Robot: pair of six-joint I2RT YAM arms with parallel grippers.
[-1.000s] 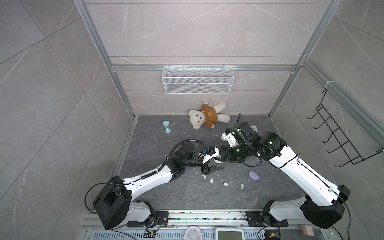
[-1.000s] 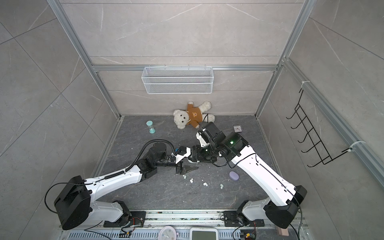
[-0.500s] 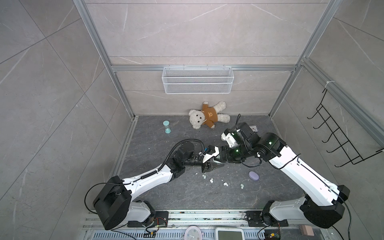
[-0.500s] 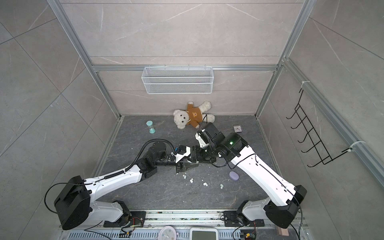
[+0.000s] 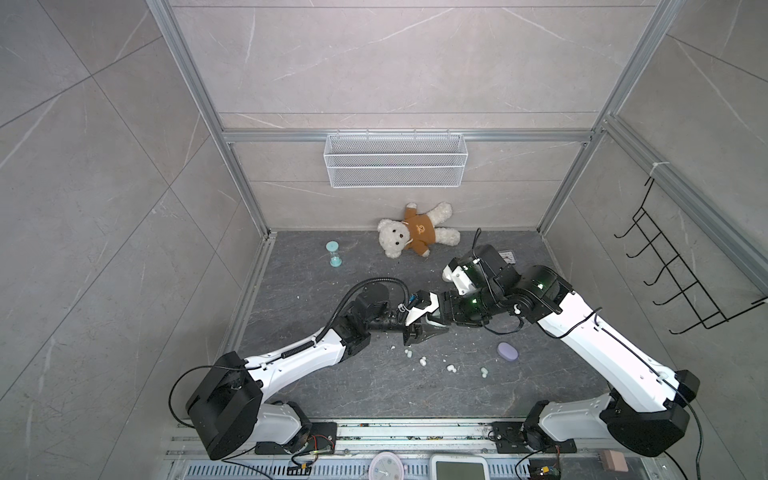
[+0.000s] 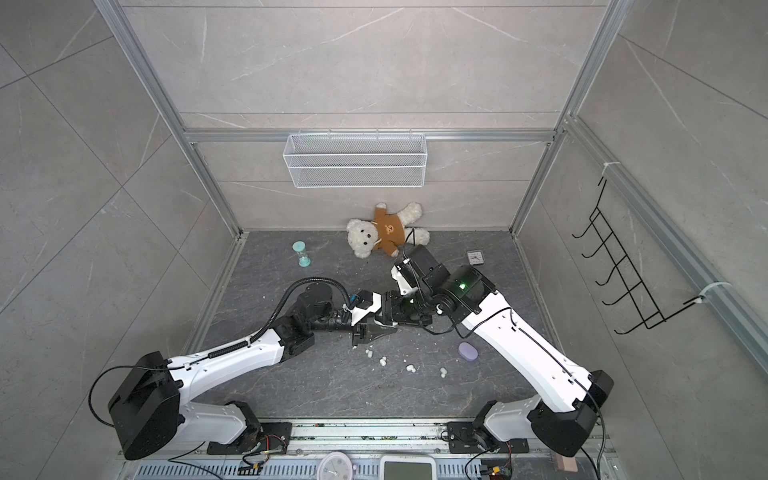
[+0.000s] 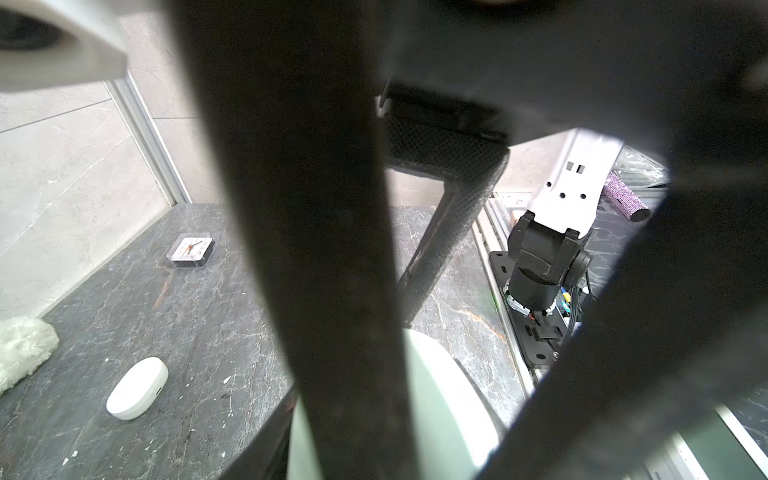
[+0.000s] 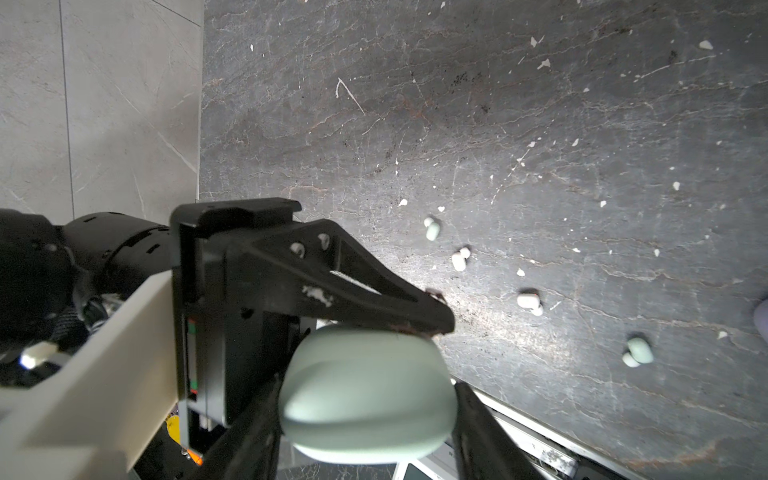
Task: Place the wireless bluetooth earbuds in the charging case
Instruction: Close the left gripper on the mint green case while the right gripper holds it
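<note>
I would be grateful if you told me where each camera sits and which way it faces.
Top views: high over the front rail, facing down onto the table; left arm and right arm show whole.
Left wrist: on the left arm, facing across the table toward the white case and clock; its own fingers show.
Right wrist: on the right arm, facing down at the earbuds; its fingers flank the mint case, beside the left gripper.
Shared: both wrist views show the mint case.
</note>
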